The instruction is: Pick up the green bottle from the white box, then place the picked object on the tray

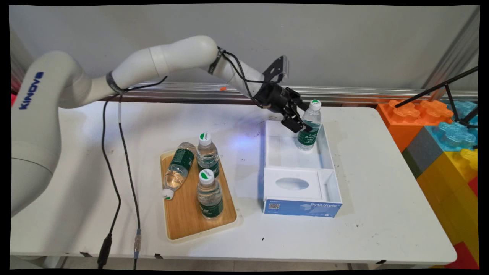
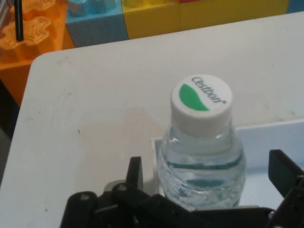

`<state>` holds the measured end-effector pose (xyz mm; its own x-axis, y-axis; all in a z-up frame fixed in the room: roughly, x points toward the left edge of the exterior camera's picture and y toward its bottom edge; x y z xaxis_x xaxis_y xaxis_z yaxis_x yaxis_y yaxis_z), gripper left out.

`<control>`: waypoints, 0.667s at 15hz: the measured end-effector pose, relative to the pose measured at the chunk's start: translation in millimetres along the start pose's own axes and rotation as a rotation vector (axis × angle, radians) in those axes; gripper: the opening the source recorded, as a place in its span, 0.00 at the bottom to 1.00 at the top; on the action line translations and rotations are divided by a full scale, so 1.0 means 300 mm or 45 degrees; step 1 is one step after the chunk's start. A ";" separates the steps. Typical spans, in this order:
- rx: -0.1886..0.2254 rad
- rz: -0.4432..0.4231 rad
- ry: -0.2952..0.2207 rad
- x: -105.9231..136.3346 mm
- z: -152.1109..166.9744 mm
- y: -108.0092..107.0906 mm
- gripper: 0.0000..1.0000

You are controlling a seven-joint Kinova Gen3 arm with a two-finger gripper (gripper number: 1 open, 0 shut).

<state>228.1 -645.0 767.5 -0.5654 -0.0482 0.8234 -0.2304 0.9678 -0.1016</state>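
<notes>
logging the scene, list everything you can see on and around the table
water bottle in box: 1, clear, green label, white cap, upright in the far part of the white box
white box: 1, white with blue front, on the table, right of the tray
tray bottles: 3, clear, two upright, one lying, on the wooden tray
big toy bricks: several, orange, blue, yellow, right of the table
end effector: 1, black, fingers either side of the boxed bottle

A white counter [image 1: 382, 198] stands against a plain grey wall [image 1: 344, 42], with an aluminium rail [image 1: 183, 89] running along its far edge. Past the counter's right edge rise giant toy bricks [image 1: 439, 141] in orange, blue, grey and yellow, crossed by a black tripod [image 1: 450, 91].
</notes>
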 end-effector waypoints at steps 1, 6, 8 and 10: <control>-0.001 -0.004 0.002 -0.003 0.009 -0.004 1.00; -0.014 -0.010 0.017 -0.014 0.033 -0.018 0.00; -0.023 -0.005 0.019 -0.022 0.028 -0.017 0.00; -0.032 0.003 0.025 -0.024 0.020 -0.012 0.00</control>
<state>228.3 -649.6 758.7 -0.5500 -0.0409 0.8341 -0.2086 0.9739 -0.0899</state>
